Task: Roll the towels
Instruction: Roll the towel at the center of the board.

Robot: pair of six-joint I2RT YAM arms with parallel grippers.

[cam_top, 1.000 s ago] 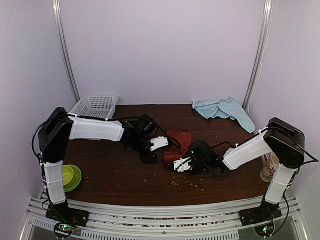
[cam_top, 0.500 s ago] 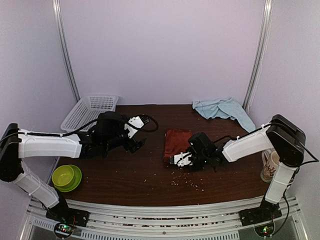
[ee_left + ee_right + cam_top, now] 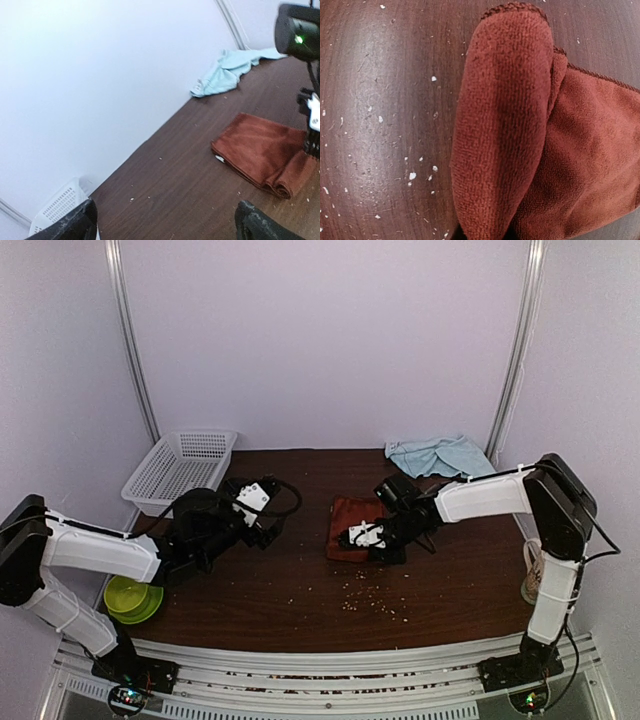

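Note:
The rust-red towel (image 3: 352, 515) lies folded at mid-table, its near end curled over into a thick roll (image 3: 505, 125). My right gripper (image 3: 366, 537) is shut on that rolled end, its fingers almost hidden under the cloth in the right wrist view. The pale light-blue towel (image 3: 438, 455) sits crumpled at the back right corner. My left gripper (image 3: 268, 528) hangs open to the left of the red towel (image 3: 265, 150), apart from it and holding nothing. Its two dark fingertips (image 3: 75, 225) show at the bottom of the left wrist view.
A white mesh basket (image 3: 180, 465) stands at the back left. A green bowl (image 3: 130, 595) sits at the front left edge and a mug (image 3: 535, 570) at the right edge. Pale crumbs (image 3: 365, 600) are scattered in front of the red towel.
My left gripper let go, opened wide and drew back to the left, away from the red towel. My right gripper turned in place, staying shut on the towel's near end.

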